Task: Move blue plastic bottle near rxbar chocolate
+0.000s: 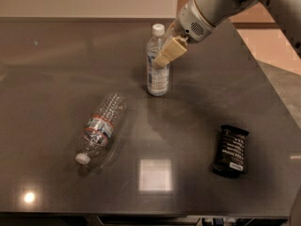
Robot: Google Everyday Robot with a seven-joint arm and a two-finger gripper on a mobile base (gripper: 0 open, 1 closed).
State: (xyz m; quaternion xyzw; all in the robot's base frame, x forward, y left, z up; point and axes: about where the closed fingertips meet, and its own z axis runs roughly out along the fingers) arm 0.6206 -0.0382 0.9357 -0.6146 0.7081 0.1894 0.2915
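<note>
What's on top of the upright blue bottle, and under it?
A white cap tops the blue plastic bottle, which stands on the dark table. The hand covers part of its upper half.

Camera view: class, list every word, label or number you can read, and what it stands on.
None can be read.
rxbar chocolate: white lettering, blurred.
blue plastic bottle: pale label, blurred.
ribbed bottle: red-and-blue label, blurred.
gripper, by the blue plastic bottle's upper part: no text.

The gripper (163,58) is at the upright bottle's (157,81) shoulder; the black bar (230,150) lies at the bottle's 4 o'clock, well apart.
</note>
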